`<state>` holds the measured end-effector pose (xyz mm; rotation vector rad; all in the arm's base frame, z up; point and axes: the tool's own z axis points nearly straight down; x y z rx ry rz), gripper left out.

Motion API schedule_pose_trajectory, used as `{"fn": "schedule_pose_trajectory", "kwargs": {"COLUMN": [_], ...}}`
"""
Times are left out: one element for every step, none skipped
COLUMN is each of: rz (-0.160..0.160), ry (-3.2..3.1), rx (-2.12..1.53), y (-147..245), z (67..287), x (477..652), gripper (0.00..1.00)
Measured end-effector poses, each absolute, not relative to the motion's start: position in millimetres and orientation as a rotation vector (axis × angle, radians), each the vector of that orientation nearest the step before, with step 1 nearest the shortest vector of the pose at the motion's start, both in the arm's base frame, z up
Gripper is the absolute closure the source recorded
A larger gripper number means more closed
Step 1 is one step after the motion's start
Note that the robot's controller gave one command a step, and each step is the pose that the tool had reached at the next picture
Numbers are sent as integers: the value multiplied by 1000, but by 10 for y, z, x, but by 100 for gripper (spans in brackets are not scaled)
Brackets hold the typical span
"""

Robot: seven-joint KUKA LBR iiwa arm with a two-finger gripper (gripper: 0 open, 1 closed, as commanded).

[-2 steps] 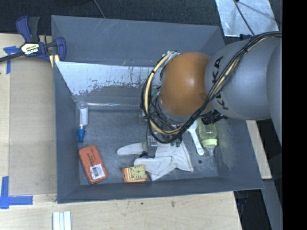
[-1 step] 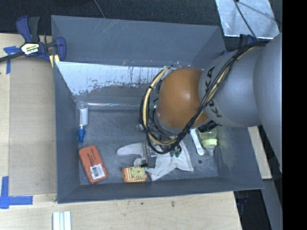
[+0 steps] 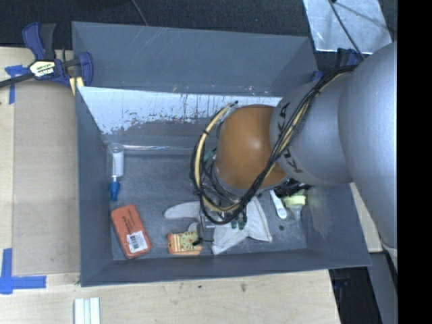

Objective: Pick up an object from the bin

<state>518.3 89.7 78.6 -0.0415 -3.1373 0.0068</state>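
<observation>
Camera view: the grey metal bin (image 3: 202,59) takes up most of the scene, and the silver arm (image 3: 351,127) comes into it from the right. The arm's wrist wears a rounded orange cover (image 3: 246,147) with black and yellow cables (image 3: 200,155) looped round its left side.

Below the cover, the jaws point down at the near side of the bin floor, close to the middle of the near wall. The cables and cover hide them, so I cannot tell whether they are wide, narrow or holding anything.

Just beside them to the right lies a crumpled white wrapper (image 3: 255,225). Well to the left, in the near left corner, is an orange flat packet (image 3: 128,229) with a barcode label. A pale flat piece (image 3: 179,212) lies just left of the jaws.

Along the left wall stands a clear tube (image 3: 117,169) with a blue end.

Right under the jaws, against the near wall, sits a small orange-brown item (image 3: 183,244), the nearest thing to them.

A small yellow-green piece (image 3: 295,200) lies to the right, under the arm.
</observation>
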Motion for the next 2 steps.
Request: {"fn": "schedule_pose_trajectory", "kwargs": {"rz": [-3, -3], "ry": [-3152, -3152], "rx": [28, 28], "y": [975, 975], "z": [740, 740], "x": [5194, 5195], "gripper": [100, 100]}}
